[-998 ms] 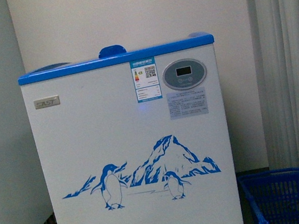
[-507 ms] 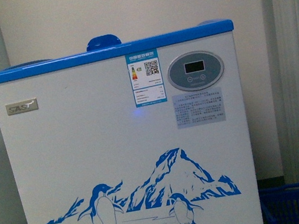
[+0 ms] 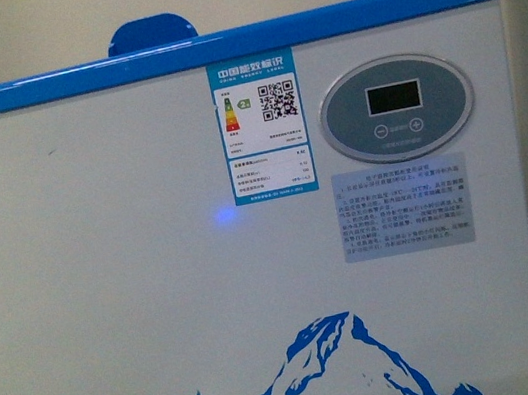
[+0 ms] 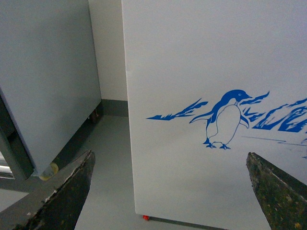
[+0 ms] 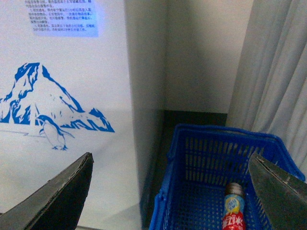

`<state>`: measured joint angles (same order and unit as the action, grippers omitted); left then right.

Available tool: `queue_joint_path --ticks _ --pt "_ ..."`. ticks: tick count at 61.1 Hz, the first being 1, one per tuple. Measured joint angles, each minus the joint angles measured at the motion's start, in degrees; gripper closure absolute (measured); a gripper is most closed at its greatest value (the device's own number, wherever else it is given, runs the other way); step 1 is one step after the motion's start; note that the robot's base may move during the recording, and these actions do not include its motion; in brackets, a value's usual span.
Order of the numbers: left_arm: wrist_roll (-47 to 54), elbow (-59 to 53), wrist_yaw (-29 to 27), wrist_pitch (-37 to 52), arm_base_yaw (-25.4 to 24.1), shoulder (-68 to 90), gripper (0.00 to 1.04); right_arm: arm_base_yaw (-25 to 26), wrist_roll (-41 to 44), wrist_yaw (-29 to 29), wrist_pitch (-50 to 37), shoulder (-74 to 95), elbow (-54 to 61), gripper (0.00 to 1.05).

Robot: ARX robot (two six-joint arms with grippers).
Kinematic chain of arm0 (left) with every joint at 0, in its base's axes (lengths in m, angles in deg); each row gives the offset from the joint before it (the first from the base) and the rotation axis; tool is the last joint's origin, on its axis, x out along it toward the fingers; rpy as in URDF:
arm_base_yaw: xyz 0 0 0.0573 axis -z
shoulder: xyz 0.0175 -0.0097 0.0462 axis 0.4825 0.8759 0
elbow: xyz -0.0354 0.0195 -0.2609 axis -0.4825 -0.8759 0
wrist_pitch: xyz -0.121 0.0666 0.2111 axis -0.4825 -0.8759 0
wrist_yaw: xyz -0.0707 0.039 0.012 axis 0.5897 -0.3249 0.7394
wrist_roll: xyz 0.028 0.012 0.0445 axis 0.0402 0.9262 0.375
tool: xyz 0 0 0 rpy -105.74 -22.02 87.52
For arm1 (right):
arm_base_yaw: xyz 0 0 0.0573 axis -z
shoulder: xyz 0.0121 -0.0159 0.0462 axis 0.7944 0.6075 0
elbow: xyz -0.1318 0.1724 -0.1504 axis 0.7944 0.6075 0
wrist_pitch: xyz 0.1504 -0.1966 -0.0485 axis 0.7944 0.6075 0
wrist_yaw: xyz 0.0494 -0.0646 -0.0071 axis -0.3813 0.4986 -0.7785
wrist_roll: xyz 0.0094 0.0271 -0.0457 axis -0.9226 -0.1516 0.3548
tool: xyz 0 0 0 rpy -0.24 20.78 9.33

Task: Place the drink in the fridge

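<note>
The fridge [image 3: 156, 276] fills the front view: white front, blue top rim [image 3: 219, 48], blue mountain and penguin print. The drink [image 5: 233, 206] lies in a blue basket [image 5: 225, 132] on the floor beside the fridge [image 5: 62, 48], showing a light-blue and yellow label with red below it. My right gripper [image 5: 170, 155] is open above the basket's near side, well short of the bottle. My left gripper [image 4: 170, 157] is open and empty, facing the fridge's lower front [image 4: 192, 57] near the penguin. Neither gripper shows in the front view.
A tall grey cabinet [image 4: 43, 72] stands left of the fridge with a narrow floor gap between them. A pale curtain [image 5: 278, 72] hangs right of the basket. The fridge front carries a control panel [image 3: 396, 106] and an energy label [image 3: 262, 127].
The front view has closed in on the fridge: it now fills the frame, and the basket has slipped out at the lower right except for a sliver.
</note>
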<state>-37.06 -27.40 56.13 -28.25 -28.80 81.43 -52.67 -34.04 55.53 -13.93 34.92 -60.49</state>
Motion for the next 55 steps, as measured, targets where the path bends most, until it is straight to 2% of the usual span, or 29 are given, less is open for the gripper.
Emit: queue_joint_path --ticks 17,19,23,27,35,41,55 --pt "0.0 0.0 0.0 0.0 0.0 0.0 0.08 0.0 0.0 0.0 0.0 0.0 0.0 0.08" --pt "0.0 0.0 0.0 0.0 0.0 0.0 0.08 -0.3 -0.3 1.6 1.1 0.8 -0.2 0.08" --pt "0.0 0.0 0.0 0.0 0.0 0.1 0.08 0.7 -2.5 10.3 10.4 9.0 -4.5 0.08" --pt "0.0 0.0 0.0 0.0 0.0 0.1 0.08 3.7 -2.4 11.7 10.4 16.4 -5.9 0.08" --pt "0.0 0.0 0.0 0.0 0.0 0.1 0.08 11.1 -0.4 8.7 1.3 35.8 -8.1 0.08" --pt "0.0 0.0 0.0 0.0 0.0 0.1 0.08 15.9 1.1 7.5 -9.0 53.3 -11.7 0.08" --pt "0.0 0.0 0.0 0.0 0.0 0.1 0.08 18.9 2.7 7.7 -22.4 90.0 -23.6 0.08"
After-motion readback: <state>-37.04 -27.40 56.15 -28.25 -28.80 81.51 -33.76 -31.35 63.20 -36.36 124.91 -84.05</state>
